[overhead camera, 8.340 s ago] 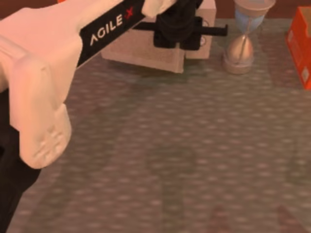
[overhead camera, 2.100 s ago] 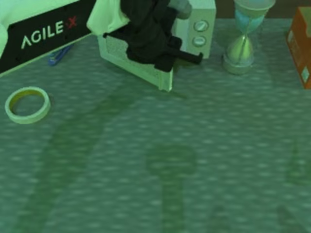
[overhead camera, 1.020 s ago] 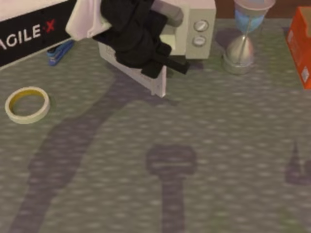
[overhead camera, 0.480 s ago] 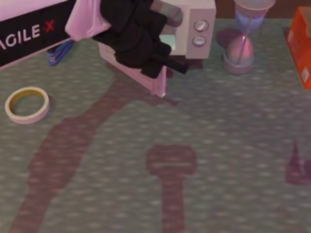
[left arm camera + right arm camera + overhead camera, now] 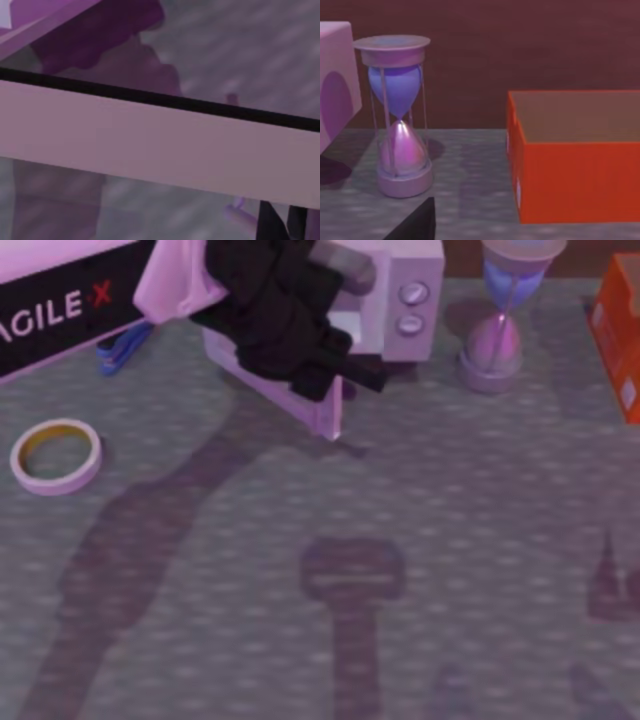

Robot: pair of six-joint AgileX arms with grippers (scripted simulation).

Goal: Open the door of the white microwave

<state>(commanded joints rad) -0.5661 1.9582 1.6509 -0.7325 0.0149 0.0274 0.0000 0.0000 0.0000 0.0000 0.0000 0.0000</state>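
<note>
Taking the boxy white microwave with its two round grey knobs as landmark, at the far edge of the speckled tabletop: well to its left lies a ring of pale tape, and nearer on that side a small blue stapler-like thing. The left arm's black pincer sits right at the microwave's front, over the flat white door, which stands swung out from the cavity at well under a right angle, its free edge pointing down the tabletop and to the right. I judge the opening only partway done; much of the swing and letting go remain. Whether the pincer is clamped on the door edge I cannot tell: the wrist hides it from above, and the left wrist view shows mostly a broad pale band across the picture. Just right of the microwave stands a sand-filled hourglass; farther right is an open orange box. The right arm is parked out of the top view.
</note>
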